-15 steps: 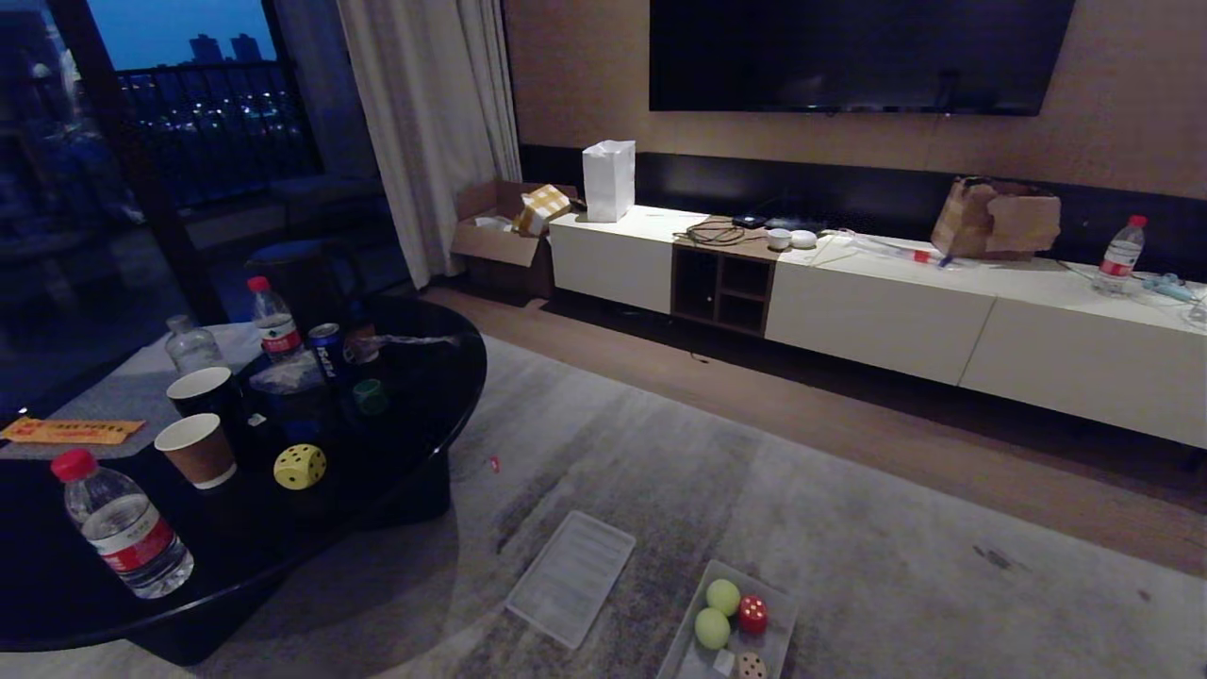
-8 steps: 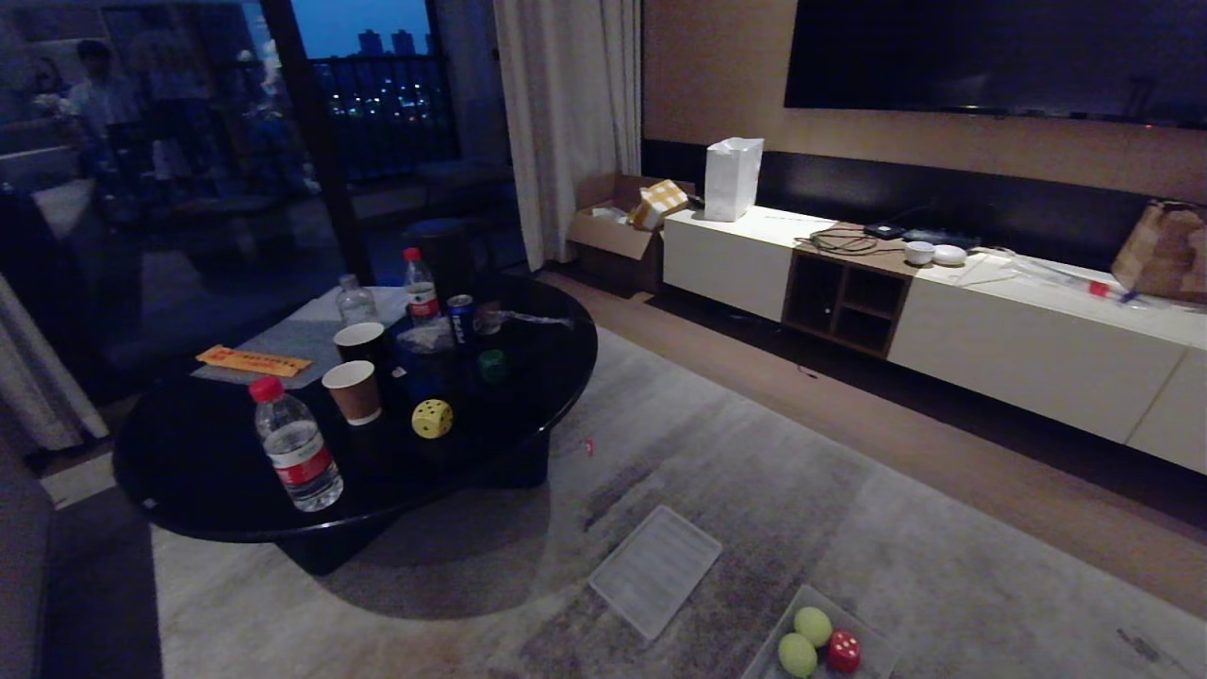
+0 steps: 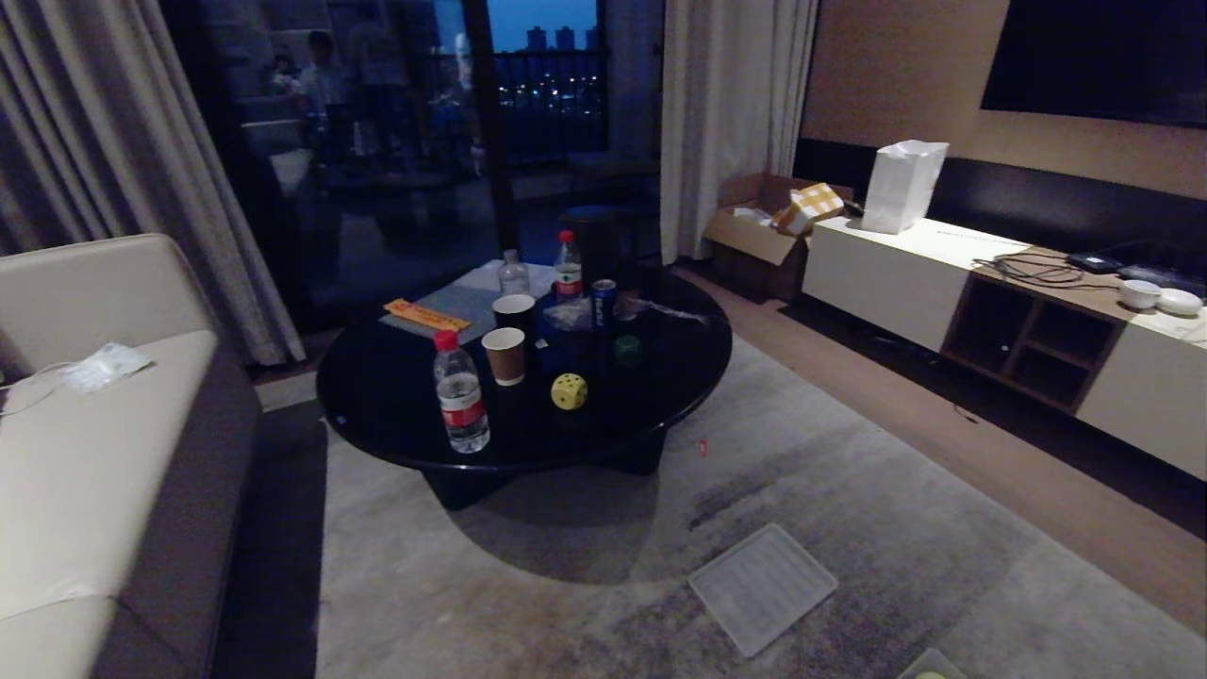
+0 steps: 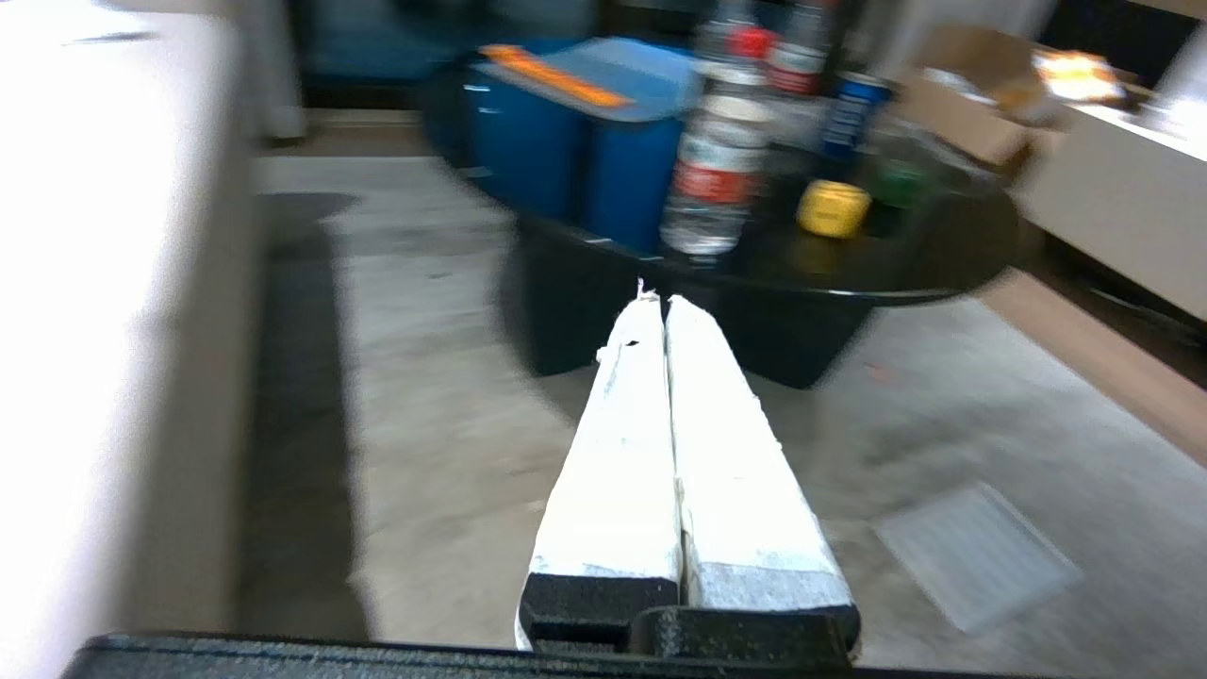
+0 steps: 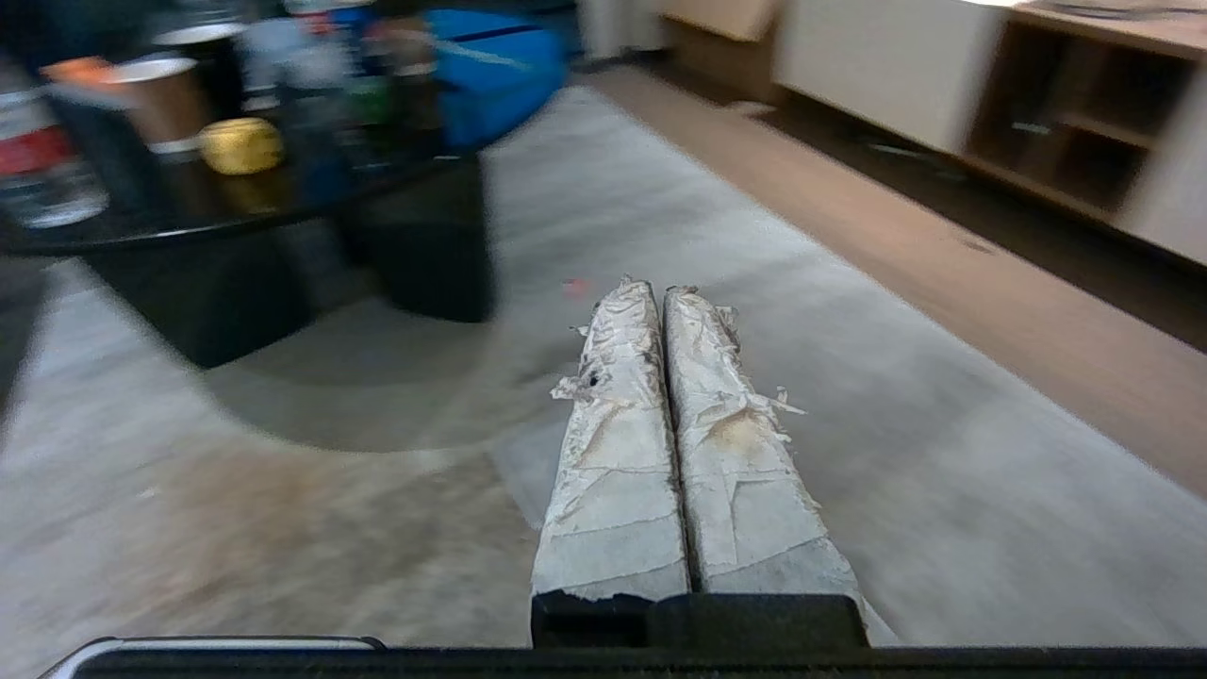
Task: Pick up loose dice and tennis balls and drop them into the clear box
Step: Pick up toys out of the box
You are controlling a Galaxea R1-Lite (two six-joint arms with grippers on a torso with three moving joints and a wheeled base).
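Observation:
A yellow die (image 3: pixel 569 391) with black pips sits on the round black coffee table (image 3: pixel 396 415), and a dark green die (image 3: pixel 627 351) lies further back on it. Both show in the left wrist view, yellow die (image 4: pixel 832 207) and green die (image 4: pixel 896 181); the right wrist view shows the yellow die (image 5: pixel 241 145). Only a corner of the clear box (image 3: pixel 929 666) shows at the head view's bottom edge. The tennis balls are out of view. My left gripper (image 4: pixel 657 300) and right gripper (image 5: pixel 657 288) are shut, empty, held high over the rug, well short of the table.
A ribbed translucent lid (image 3: pixel 762 587) lies on the rug between me and the table. A water bottle (image 3: pixel 461 393), paper cups (image 3: pixel 504 355) and a can (image 3: pixel 603 300) crowd the table. A sofa (image 3: pixel 94 453) stands left, a low cabinet (image 3: pixel 886 283) right.
The head view has swung to the left, so the whole scene slid right: the sofa came in and the clear box nearly left the picture. Nothing on the table moved.

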